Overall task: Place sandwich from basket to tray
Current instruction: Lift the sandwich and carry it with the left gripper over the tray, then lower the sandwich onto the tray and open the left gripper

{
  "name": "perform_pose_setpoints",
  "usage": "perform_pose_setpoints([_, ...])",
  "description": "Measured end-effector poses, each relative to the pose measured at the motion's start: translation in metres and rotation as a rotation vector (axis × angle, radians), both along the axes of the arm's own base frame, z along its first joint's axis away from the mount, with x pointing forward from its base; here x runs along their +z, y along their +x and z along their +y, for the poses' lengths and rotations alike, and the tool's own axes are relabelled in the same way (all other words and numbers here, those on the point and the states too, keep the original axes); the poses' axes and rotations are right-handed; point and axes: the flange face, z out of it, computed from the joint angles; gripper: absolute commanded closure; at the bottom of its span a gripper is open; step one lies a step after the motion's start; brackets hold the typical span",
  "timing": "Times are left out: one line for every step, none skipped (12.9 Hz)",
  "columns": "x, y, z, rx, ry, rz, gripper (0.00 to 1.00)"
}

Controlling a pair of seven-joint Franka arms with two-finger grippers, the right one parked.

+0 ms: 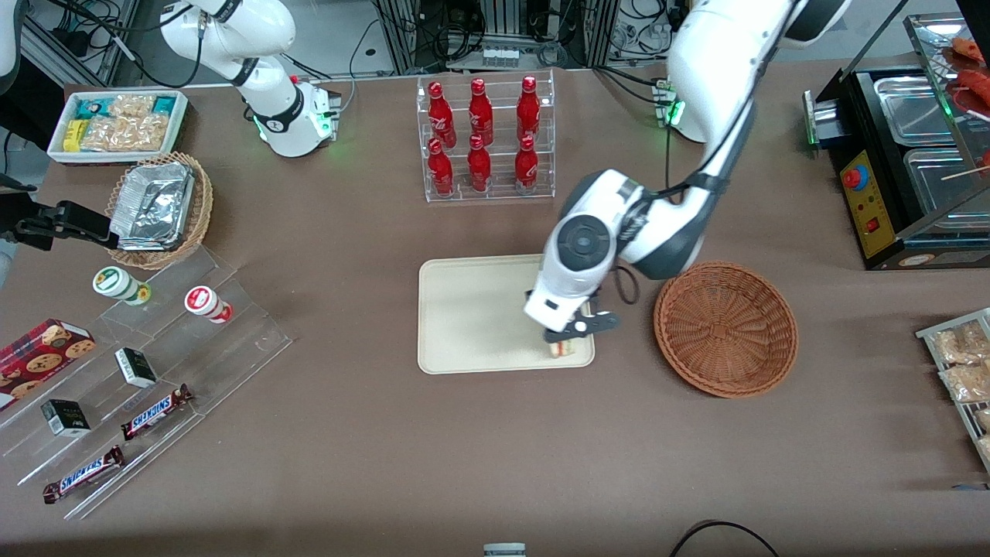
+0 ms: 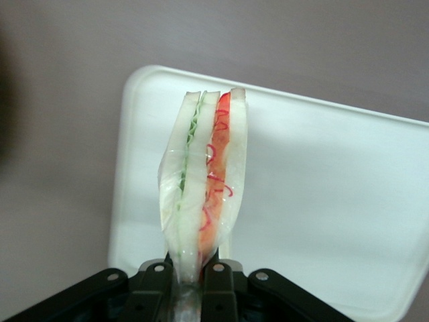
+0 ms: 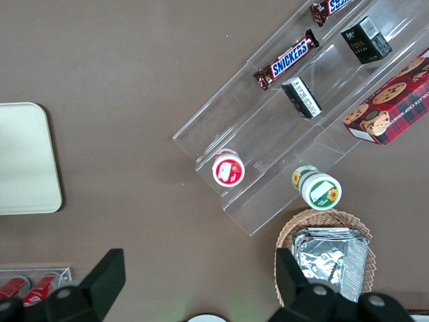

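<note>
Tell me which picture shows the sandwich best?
The left wrist view: the sandwich fills it, filling layers clear, pinched by the end effector above the tray. The front view shows only a sliver under the arm. The right wrist view misses it.

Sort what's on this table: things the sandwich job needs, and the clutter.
Job: sandwich, clamped in the gripper over the tray; basket, holding nothing.

Clutter: red bottles, Snickers bars, foil containers, cookie box.
</note>
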Motion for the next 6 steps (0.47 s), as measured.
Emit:
perform_pose_setpoints([-0.011,-0.007,-0.019,0.011,-0.013,-0.015,1.00])
perform_pose_setpoints([-0.022,-0.013,-0.033,0.019,-0.022,-0.023,1.00])
perform_pose_setpoints([-0.030,-0.019,-0.043,0.025,-0.024,-0.024,1.00])
perform_pose_setpoints([-0.035,-0.023,-0.049,0.026,-0.022,-0.024,1.00])
perform_pose_setpoints([-0.036,-0.023,-0.052,0.029,-0.016,-0.030,1.00])
perform_pose_setpoints([-0.037,-0.022,-0.052,0.036,-0.009,-0.036,1.00])
